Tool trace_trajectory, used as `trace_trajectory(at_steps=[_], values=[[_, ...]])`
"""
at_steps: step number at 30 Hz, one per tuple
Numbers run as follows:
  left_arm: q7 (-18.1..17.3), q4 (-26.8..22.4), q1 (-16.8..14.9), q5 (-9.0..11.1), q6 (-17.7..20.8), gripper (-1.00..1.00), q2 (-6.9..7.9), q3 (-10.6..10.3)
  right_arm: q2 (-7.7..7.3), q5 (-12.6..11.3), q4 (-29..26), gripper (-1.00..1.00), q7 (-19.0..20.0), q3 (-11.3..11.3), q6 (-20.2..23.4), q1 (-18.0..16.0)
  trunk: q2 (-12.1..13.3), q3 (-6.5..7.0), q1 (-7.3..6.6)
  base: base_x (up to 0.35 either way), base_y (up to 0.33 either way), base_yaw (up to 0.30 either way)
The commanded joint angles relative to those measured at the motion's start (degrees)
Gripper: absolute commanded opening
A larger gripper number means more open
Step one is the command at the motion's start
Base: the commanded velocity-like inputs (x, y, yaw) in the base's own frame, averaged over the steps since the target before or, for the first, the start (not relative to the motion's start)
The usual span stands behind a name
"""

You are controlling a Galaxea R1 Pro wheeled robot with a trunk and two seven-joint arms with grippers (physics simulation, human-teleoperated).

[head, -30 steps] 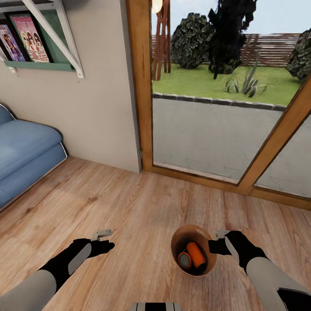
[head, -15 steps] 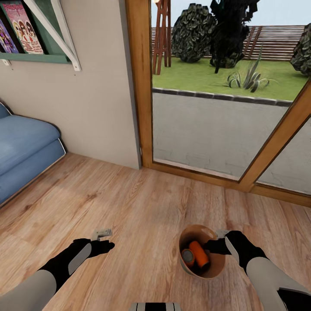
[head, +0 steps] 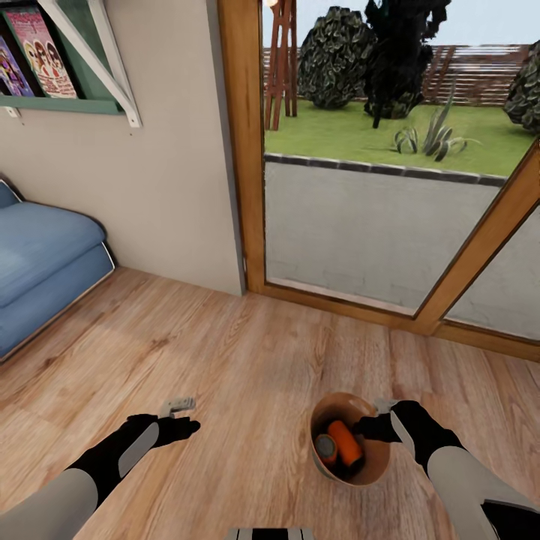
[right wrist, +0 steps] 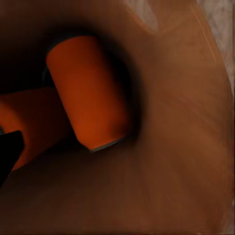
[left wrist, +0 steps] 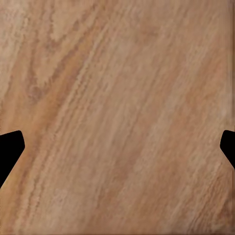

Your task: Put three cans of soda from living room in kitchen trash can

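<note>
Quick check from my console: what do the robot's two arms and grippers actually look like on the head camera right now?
Both arms have pale grey forearm shells ending in black wrists, each with a grey panel inset. The left gripper carries short light-grey metal fingers; the right gripper shows a small grey tip. In the left wrist view the fingers look like black wedges. No cables or markings are visible.

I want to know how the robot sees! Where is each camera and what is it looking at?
Head view: up on the head, looking down at the wood floor, both arms, the left gripper and the bin at the right gripper.
Left wrist view: near the open jaws, facing floor.
Right wrist view: looking into the bin at orange cans.
Head and right wrist views share bin and cans.
</note>
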Motion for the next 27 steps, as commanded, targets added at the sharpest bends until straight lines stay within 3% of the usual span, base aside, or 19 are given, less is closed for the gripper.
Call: trace_trajectory(at_steps=[1,27], values=[[-0.05,0.0,0.0,-0.01,-0.01,1.0,0.0,0.0,0.0,0.0,0.0,1.0,-0.01,0.02,0.0,0.0,0.42,0.18,-0.23,0.0,0.0,0.0],[-0.22,0.02,0.0,-0.02,-0.04,1.0,0.04,0.0,0.02,0.09,0.0,1.0,-0.02,0.1,-0.02,0.0,10.85,4.85,-5.94,0.0,0.0,0.0]])
